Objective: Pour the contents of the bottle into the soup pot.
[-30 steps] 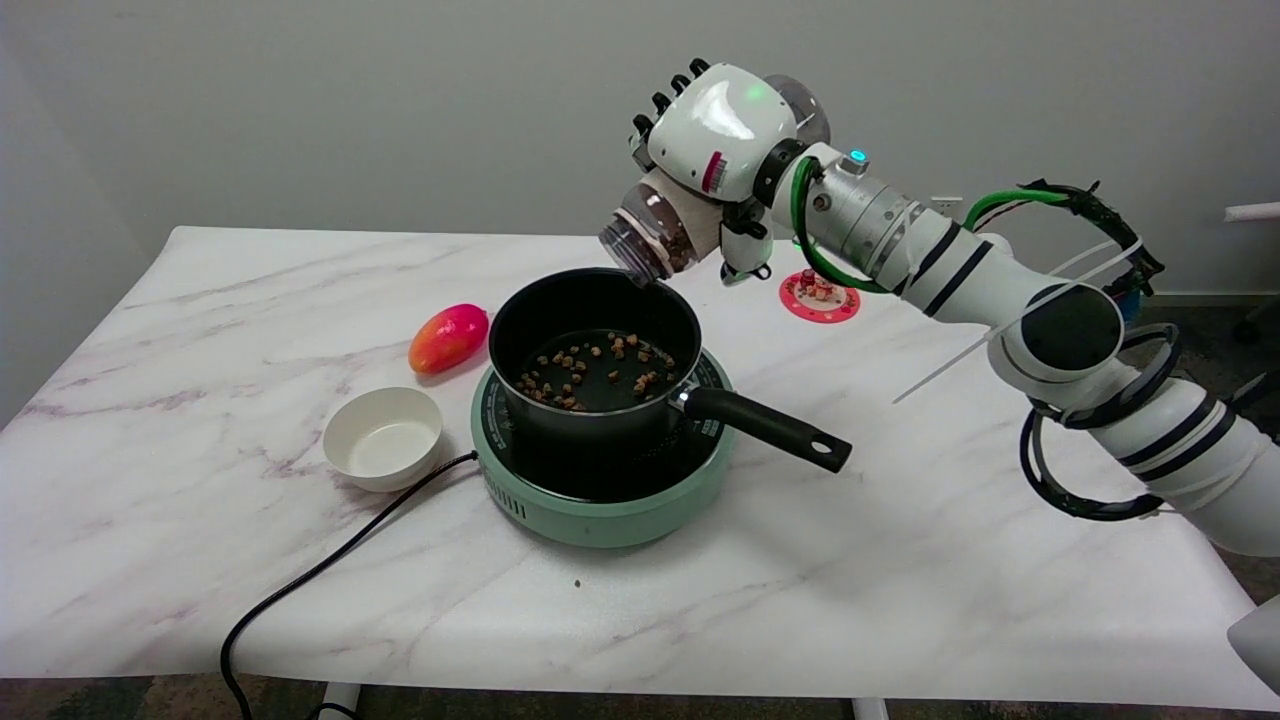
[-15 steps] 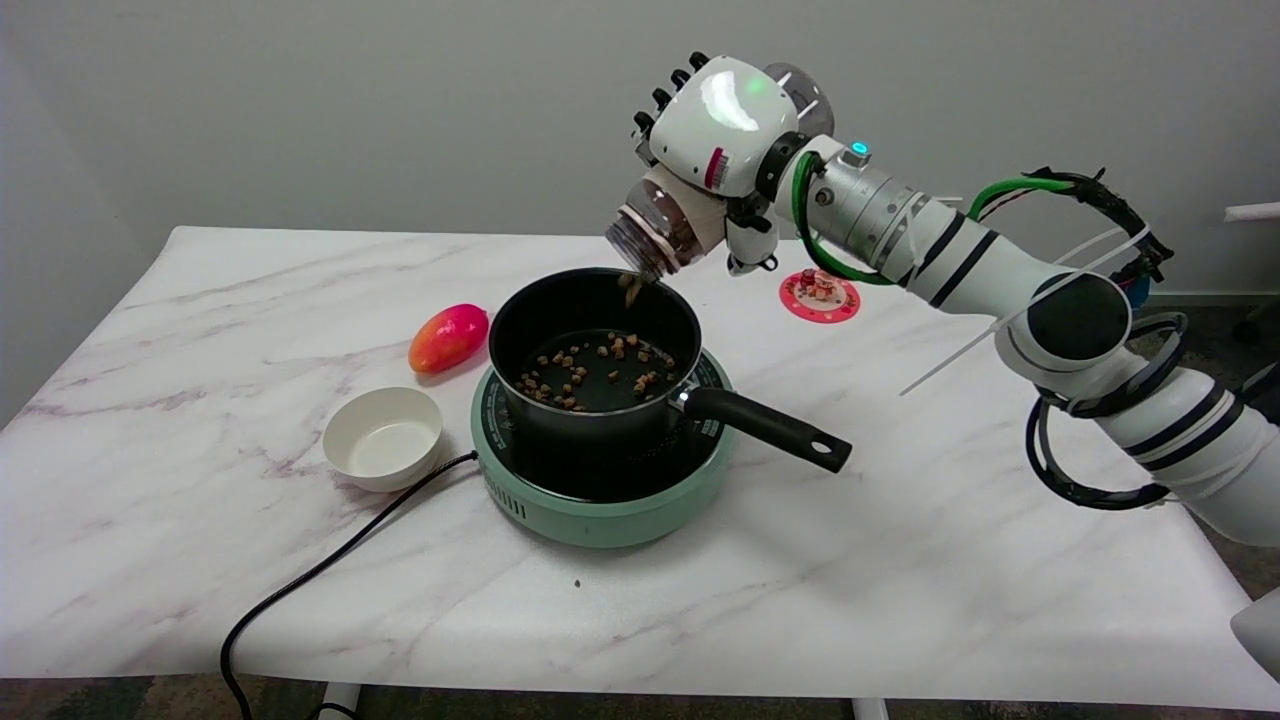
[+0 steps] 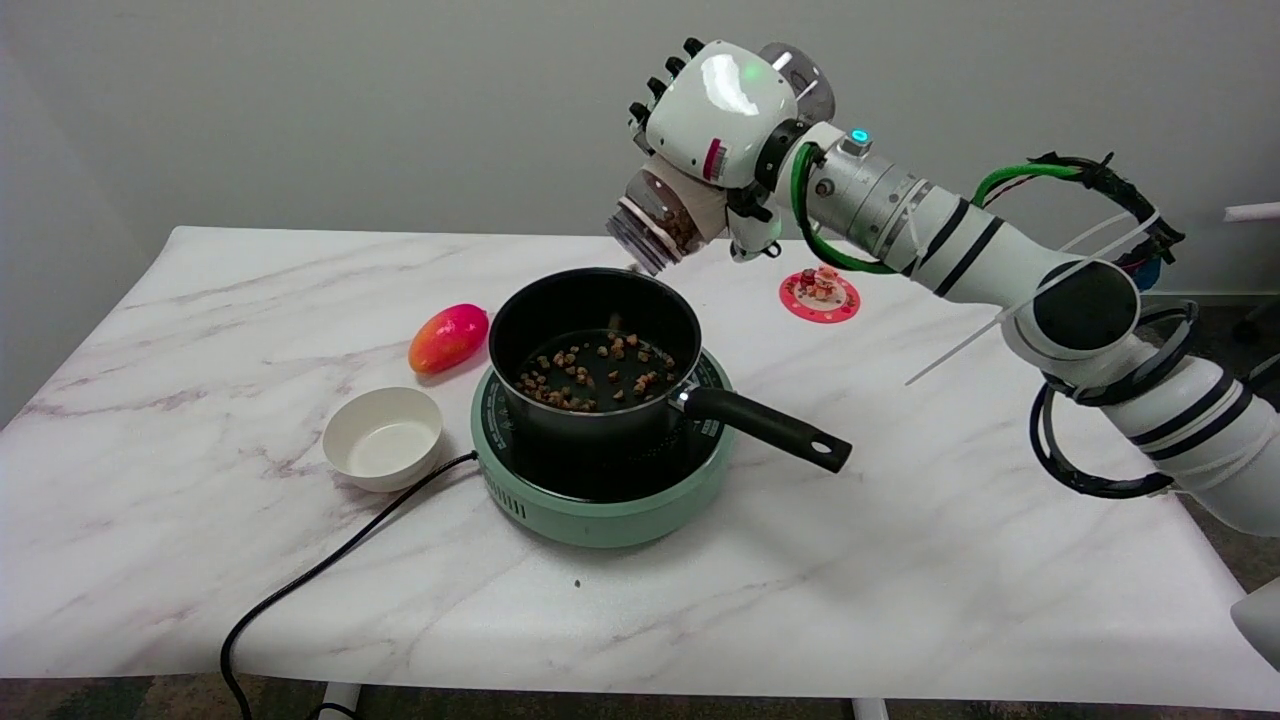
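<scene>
From the red-and-orange mango-shaped fruit point(image 3: 449, 337) and the small white bowl point(image 3: 383, 437) at the left, the danger lies further right: the black soup pot with its long handle point(image 3: 596, 352) sits on the mint-green round hotplate point(image 3: 600, 490), brown pellets scattered on its floor. The clear plastic bottle point(image 3: 662, 216) hangs mouth-down above the pot's far rim, so pellets could, I judge, drop behind it onto the marble-patterned table point(image 3: 900, 520). The right hand point(image 3: 715, 125) clasps the bottle from the side, arm reaching in raised from the right.
</scene>
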Action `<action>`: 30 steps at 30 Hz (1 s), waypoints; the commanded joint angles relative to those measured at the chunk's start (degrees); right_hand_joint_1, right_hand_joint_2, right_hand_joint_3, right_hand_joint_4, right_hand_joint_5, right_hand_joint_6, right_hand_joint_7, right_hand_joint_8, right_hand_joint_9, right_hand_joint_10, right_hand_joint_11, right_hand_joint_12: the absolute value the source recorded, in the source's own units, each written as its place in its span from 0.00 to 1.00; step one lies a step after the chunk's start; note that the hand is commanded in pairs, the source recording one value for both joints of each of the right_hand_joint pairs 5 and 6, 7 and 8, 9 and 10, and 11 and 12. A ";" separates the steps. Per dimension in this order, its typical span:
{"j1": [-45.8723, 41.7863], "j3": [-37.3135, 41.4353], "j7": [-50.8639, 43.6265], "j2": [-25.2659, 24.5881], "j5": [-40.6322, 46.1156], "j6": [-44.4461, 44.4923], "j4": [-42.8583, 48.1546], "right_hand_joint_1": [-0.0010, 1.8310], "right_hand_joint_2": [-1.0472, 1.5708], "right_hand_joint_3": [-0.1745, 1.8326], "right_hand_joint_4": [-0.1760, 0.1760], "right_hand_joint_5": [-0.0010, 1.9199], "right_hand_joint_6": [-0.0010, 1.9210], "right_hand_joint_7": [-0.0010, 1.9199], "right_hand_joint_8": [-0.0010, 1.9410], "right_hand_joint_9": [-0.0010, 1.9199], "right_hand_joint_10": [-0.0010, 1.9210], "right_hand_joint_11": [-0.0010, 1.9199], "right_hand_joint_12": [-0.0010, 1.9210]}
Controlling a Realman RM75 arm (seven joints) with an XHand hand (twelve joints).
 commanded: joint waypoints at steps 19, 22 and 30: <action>3.04 -0.34 -3.52 0.80 -1.06 2.93 0.37 0.74 0.84 0.36 0.50 1.00 1.00 0.99 0.98 0.69 0.69 0.62 0.62; 3.13 -0.89 -3.52 0.80 -1.07 2.76 0.11 0.74 0.84 0.36 0.50 1.00 1.00 0.99 0.98 0.69 0.69 0.62 0.62; 3.80 -2.19 -3.45 0.90 -0.66 2.96 -0.11 0.74 0.84 0.36 0.50 1.00 1.00 0.99 0.98 0.69 0.69 0.62 0.62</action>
